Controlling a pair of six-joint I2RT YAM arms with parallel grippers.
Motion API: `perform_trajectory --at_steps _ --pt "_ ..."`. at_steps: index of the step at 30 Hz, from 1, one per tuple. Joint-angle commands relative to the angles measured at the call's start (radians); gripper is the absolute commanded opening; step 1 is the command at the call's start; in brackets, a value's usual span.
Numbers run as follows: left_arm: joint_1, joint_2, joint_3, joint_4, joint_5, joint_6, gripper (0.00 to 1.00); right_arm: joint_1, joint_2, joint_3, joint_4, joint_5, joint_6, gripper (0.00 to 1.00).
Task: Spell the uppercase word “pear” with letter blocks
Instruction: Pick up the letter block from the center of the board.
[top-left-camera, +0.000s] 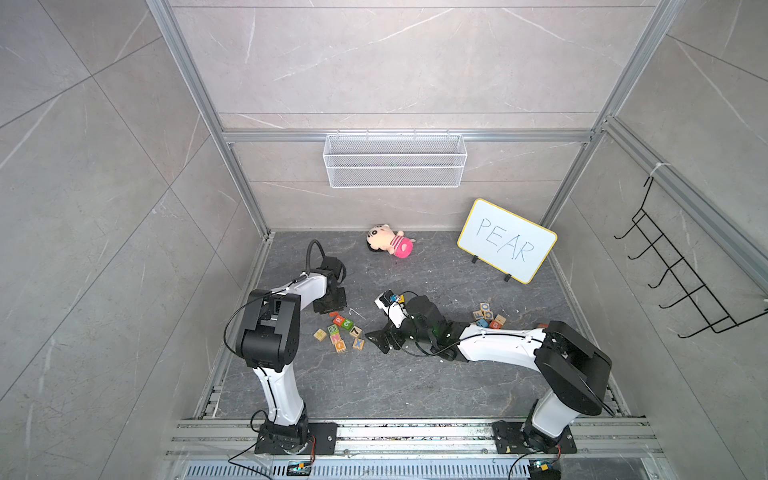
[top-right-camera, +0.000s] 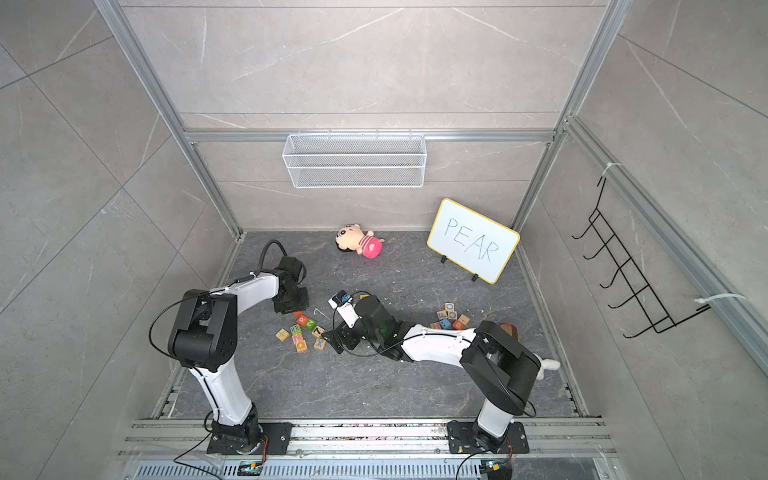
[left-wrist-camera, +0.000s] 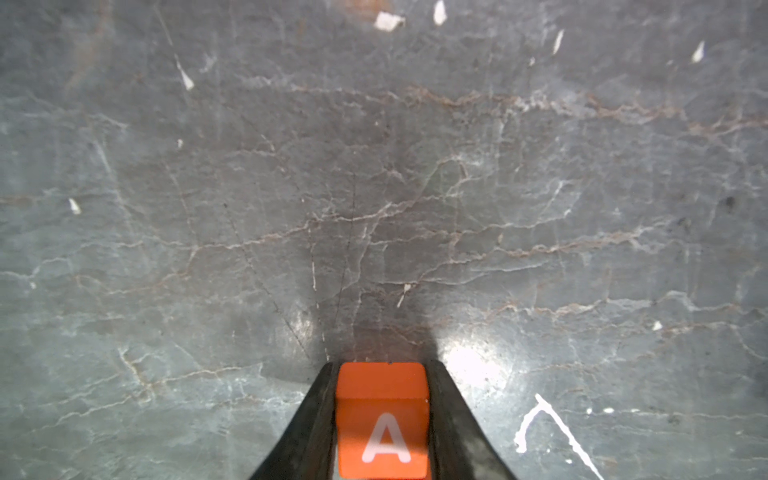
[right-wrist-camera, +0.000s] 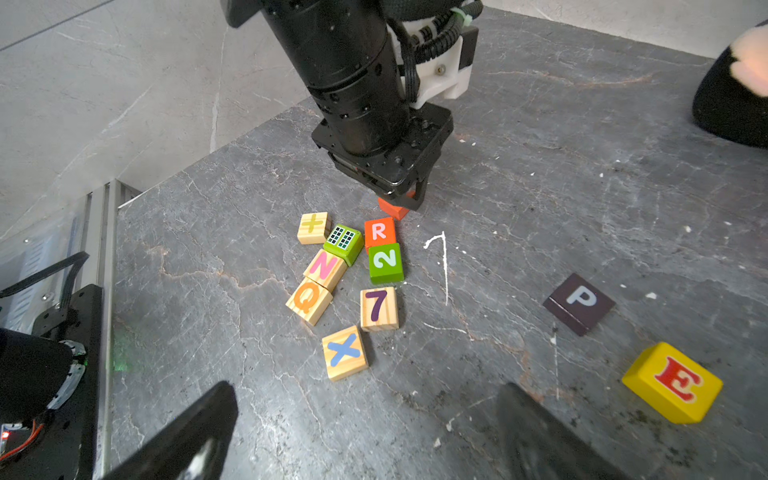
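Orange A block sits at the bottom of the left wrist view, white letter facing the lens, and the left claw is pinched tight on it, one dark finger flat against each side. Whether it's clear of the desk I can't call; from the right wrist view it sits at the surface or only just off it.

Right beside it is the red-orange R block, butted against a green 2 cube. The plain wooden cubes are scattered around them on the desk's left half.

Now the key line. The black P block and the yellow E block lie well apart from the left claw, out toward the desk's middle. They don't touch each other, and each is turned a little askew.

That pair is far nearer the right claw, which hangs wide open and empty, with the E near one finger. In both top views the right arm covers them.

So I'd judge the A has to travel away from the left edge, past the white scratch mark, and land beyond the E on the side away from the P.

Propped at the desk's far right corner, the whiteboard reads PEAR.
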Motion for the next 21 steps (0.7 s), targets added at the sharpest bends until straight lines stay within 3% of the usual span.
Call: perform_trajectory --at_steps 1,21 --pt "0.0 0.001 0.017 -0.034 -0.014 0.006 0.28 0.008 -0.01 -0.009 0.007 0.011 0.016 0.99" --pt "-0.02 -0.078 0.013 -0.055 -0.038 -0.018 0.28 0.005 -0.028 -0.029 0.028 0.028 0.031 0.99"
